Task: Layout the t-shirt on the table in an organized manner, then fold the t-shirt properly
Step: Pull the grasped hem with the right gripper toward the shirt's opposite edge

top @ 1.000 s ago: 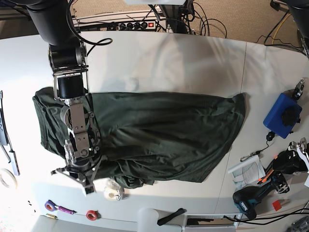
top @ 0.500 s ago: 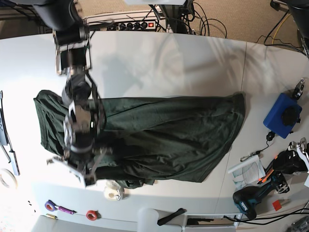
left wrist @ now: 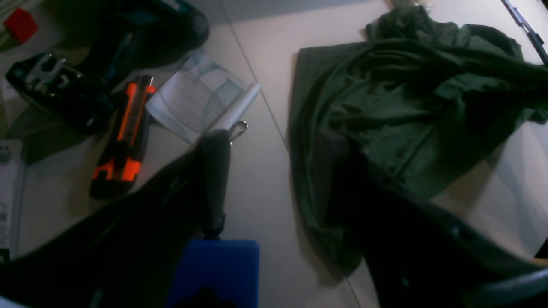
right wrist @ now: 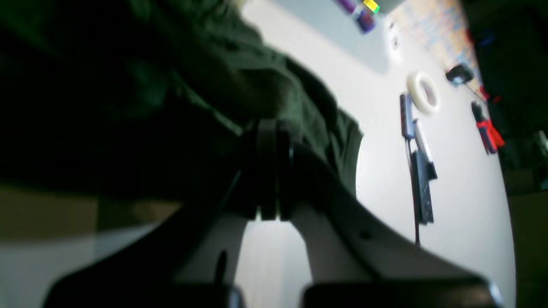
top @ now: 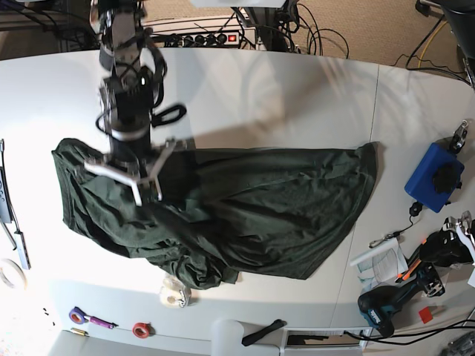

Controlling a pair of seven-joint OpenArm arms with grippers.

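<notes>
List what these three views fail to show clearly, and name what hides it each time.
- Right gripper: right wrist view, blurred and dark; whether cloth is pinched there is unclear.
- Left gripper: partly out of the base view, beyond its right edge.
- T-shirt: sleeves and collar lost in folds; base view, right arm covers part.
- Table: edges cut off in every view.
- Blue box: left wrist view, cut by the bottom edge.
</notes>
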